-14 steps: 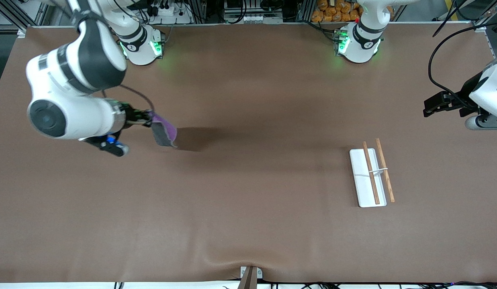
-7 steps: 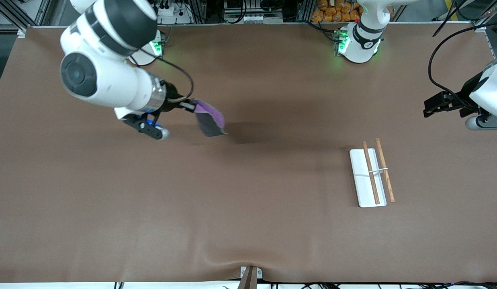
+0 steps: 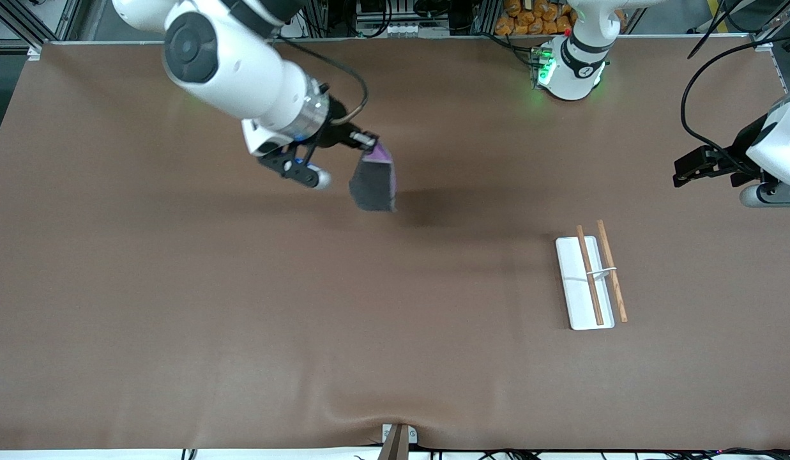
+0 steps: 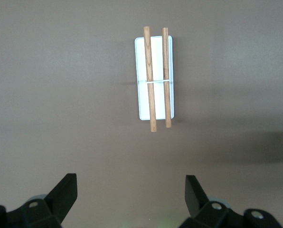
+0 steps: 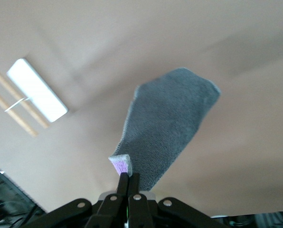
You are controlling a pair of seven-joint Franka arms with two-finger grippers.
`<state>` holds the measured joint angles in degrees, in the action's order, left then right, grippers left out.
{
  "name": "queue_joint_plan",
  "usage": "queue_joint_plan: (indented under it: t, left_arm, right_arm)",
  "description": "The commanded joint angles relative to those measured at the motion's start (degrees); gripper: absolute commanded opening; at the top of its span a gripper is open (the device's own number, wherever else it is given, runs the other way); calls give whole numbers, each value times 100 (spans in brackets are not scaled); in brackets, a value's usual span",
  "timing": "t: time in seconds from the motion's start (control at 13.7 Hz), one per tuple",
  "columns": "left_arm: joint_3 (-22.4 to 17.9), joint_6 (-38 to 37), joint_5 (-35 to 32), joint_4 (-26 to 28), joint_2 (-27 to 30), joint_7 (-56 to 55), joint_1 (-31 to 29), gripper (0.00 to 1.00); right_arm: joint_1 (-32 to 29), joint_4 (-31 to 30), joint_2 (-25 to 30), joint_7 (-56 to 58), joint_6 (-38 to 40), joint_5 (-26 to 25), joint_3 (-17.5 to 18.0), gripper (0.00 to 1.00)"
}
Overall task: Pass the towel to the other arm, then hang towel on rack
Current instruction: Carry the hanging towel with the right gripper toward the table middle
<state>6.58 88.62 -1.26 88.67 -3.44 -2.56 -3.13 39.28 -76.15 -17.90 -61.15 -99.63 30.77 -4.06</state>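
White plate and two wooden rods make the rack (image 3: 589, 278), nearest the front camera, long axis running near to far, bare table (image 3: 241, 332) all round. Farther back the right gripper (image 3: 368, 142), jaws pinched shut on one corner, carries the towel (image 3: 373, 184) hanging over mid-table. The left gripper (image 3: 683, 171), jaws wide and empty, waits at its own table end, nearer the rack; open room lies between.

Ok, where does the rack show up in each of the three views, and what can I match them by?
Front view: the rack stands upright on the table toward the left arm's end.
Left wrist view: the rack is centred, above the open left gripper.
Right wrist view: the rack sits at the picture's edge, past the hanging towel.
Shared landmark: its two wooden rods.
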Motion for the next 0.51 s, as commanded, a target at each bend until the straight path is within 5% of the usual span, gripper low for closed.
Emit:
queue_joint_plan:
  t: [0.0,0.44]
  left_arm:
    - [18,50,55,-17,2,36,-29,100]
    - [18,50,56,-8,2,36,-12,100]
  right_arm:
    - [203,145,-47,-597,-545,411,-69,0]
    - [545,311,-319,-1302,-1725,816,-69,0]
